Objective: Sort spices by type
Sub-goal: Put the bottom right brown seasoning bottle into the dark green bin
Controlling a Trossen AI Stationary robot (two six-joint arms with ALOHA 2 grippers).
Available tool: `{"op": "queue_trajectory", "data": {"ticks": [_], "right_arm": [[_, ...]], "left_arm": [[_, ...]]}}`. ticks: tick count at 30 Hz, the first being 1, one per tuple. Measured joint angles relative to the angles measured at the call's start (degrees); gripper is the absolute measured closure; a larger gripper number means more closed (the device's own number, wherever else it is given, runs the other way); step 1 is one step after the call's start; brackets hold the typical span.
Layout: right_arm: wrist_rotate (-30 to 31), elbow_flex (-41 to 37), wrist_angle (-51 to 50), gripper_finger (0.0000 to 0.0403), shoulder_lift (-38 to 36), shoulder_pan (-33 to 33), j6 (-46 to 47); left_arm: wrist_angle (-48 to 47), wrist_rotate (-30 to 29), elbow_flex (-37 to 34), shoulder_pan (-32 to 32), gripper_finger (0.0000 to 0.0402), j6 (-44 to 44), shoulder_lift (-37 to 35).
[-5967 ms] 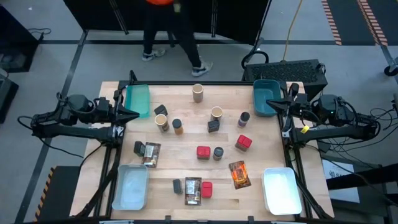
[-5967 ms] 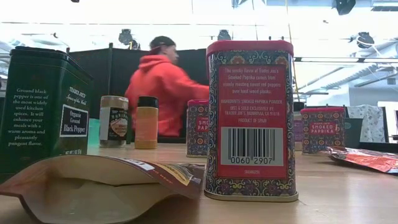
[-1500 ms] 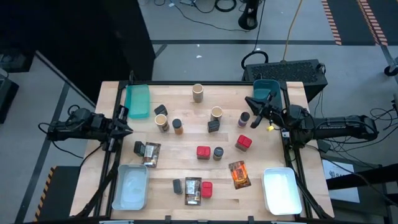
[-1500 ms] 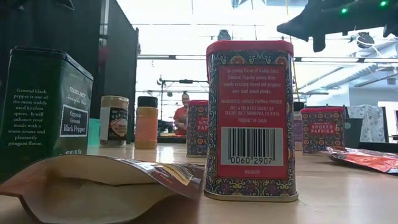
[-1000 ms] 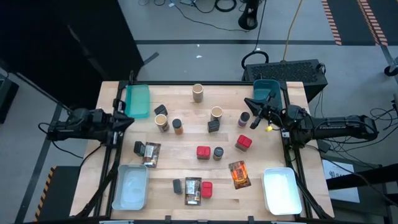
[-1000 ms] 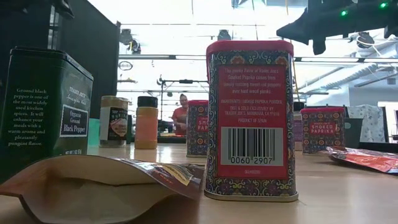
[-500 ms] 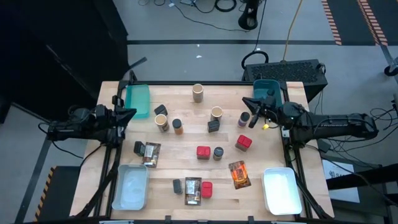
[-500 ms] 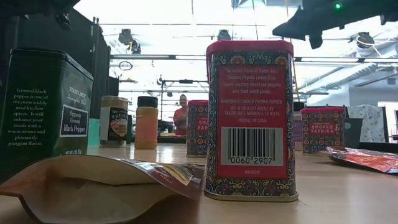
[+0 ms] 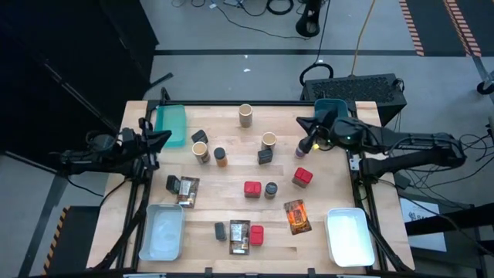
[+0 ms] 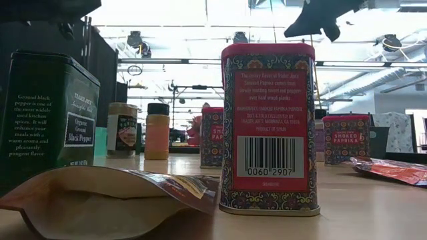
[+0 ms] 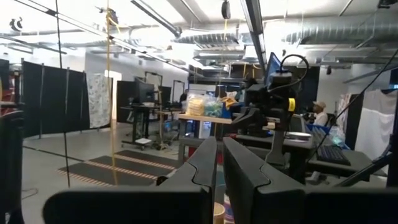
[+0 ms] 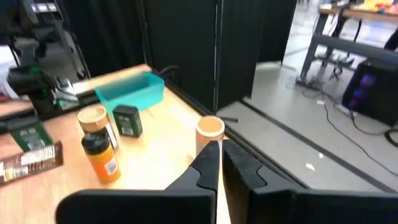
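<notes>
At your far left, the left gripper [image 9: 160,141] sits at the table's left edge, fingers pressed together on nothing, beside the teal bin [image 9: 170,125] in the back left corner. A white bin [image 9: 161,233] fills the front left corner.

Between those bins lies a dark tin [image 9: 172,184] touching a packet [image 9: 187,191], the packet's long axis running front to back. Further back stand another dark tin [image 9: 199,137], tilted, a tan cylinder [image 9: 201,152] and an orange jar [image 9: 221,157], close together. A second tan cylinder [image 9: 245,115] stands upright alone near the back edge.

At the front edge you have a small dark jar [image 9: 220,230], a second packet [image 9: 239,236] lying front to back, and a red tin [image 9: 256,235], side by side.

Mid-table, a red tin [image 9: 252,188] and dark jar [image 9: 271,189] stand just beside each other; behind them a dark tin [image 9: 265,156] and third tan cylinder [image 9: 268,140].

The right gripper [image 9: 306,146], fingers pressed together and empty, hangs above a dark-capped purple jar [image 9: 300,151]. Near it a red tin [image 9: 302,177] sits turned diagonally, and a third packet [image 9: 297,216] lies slanted toward the front.

Another teal bin [image 9: 330,113] lies under the right arm; a white bin [image 9: 350,237] holds the front right corner.
</notes>
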Motion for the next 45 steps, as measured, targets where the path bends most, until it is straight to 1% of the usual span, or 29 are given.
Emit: {"op": "queue_trajectory", "data": {"ticks": [4,7,12,17,20,26,31,38,40,42,43,45], "right_arm": [[0.02,3.50,-4.30,0.0393,2.45,0.00,0.10],[-0.13,5.71,-7.92,0.0374,4.60,0.00,1.61],[-1.17,8.21,-9.07,0.0317,8.96,0.00,7.36],[-6.77,8.28,-4.04,0.0254,14.95,0.04,7.27],[-6.79,8.28,-3.31,0.0221,16.96,-0.29,6.49],[-6.64,8.28,-3.21,0.0175,17.96,-1.74,11.84],[-7.72,8.35,1.76,0.0157,19.91,-1.75,10.81],[-8.16,12.85,0.66,0.0156,24.33,-2.27,10.23],[-8.62,15.05,-1.21,0.0156,26.61,-2.23,10.73],[-11.49,17.78,-4.59,0.0156,29.25,-2.21,11.77],[-12.67,19.37,-6.89,0.0156,30.56,-2.23,11.92],[-12.59,22.85,-12.95,0.0156,32.87,-2.21,12.48]], "left_arm": [[-0.73,-0.02,0.00,0.00,0.0372,0.00,0.00],[-1.13,-0.02,0.00,0.00,0.0372,-0.02,0.00],[-1.11,-0.31,0.00,0.00,0.0372,0.00,0.00],[-0.63,-2.42,0.00,0.00,0.0372,-0.02,0.00],[-0.86,-2.71,0.01,0.00,0.0372,-0.02,0.00],[-1.13,-3.51,0.00,0.00,0.0372,0.41,0.00],[-1.20,-3.60,0.02,0.00,0.0372,0.37,0.00],[-1.61,-3.46,0.02,0.00,0.0372,-0.04,0.00],[-1.39,-3.37,0.02,0.00,0.0372,-0.03,0.00],[-0.16,-3.39,0.02,0.00,0.0372,-0.03,0.00],[0.37,-3.39,0.05,0.00,0.0372,-0.04,-0.02],[0.57,-3.39,0.07,-0.02,0.0372,-0.07,-0.02]]}}
